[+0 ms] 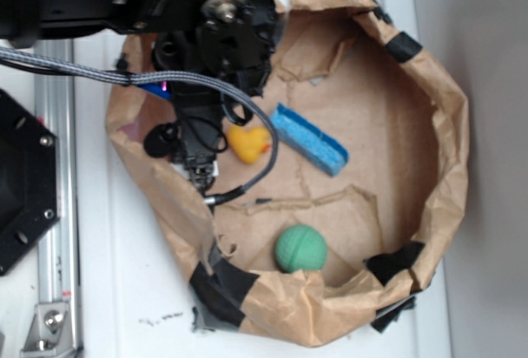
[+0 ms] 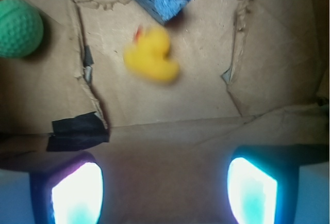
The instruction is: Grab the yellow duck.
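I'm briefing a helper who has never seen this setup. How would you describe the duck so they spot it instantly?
Look inside the round brown paper enclosure edged with black tape. Near its middle, just beside the black robot arm, sits the small glossy yellow rubber duck, close to one end of the blue rectangular sponge. It is the only yellow thing there, with a red-orange beak; the green textured ball lies apart.

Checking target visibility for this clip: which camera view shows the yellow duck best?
The wrist view. The yellow duck lies whole and unblocked on the brown paper, though slightly blurred, ahead of the open gripper. In the exterior view the duck is smaller, and the arm and cable partly cover it.
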You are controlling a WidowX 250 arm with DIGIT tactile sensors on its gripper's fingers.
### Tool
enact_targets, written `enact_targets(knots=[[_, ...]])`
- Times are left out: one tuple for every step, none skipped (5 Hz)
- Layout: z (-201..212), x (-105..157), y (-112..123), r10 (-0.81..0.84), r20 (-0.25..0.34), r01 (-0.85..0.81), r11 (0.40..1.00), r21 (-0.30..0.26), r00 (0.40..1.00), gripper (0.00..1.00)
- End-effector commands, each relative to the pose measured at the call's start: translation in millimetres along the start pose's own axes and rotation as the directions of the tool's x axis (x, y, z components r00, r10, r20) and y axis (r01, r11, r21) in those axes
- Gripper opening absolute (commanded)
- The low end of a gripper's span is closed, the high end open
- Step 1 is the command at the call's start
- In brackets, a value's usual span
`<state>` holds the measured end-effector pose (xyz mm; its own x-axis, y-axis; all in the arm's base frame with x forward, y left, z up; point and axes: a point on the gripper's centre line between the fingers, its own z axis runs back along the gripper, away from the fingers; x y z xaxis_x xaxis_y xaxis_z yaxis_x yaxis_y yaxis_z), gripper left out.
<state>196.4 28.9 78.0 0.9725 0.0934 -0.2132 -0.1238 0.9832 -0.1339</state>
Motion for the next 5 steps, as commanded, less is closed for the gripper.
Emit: enact_targets(knots=[[-14, 10, 6, -0.012, 0.026, 0.01, 0.998, 0.064, 1.0, 1.0], [-32, 20, 9, -0.047, 0.054, 0.042, 0.995, 0.095, 0.997, 1.0], [-49, 36, 3, -0.056, 0.107, 0.051, 0.998, 0.046, 0.993, 1.0], [-40, 47, -12, -0.069, 0.151, 0.073, 0.997, -0.023, 0.986, 1.0], [-36, 56, -25, -0.062, 0.186, 0.07, 0.997, -0.034, 0.981, 1.0]])
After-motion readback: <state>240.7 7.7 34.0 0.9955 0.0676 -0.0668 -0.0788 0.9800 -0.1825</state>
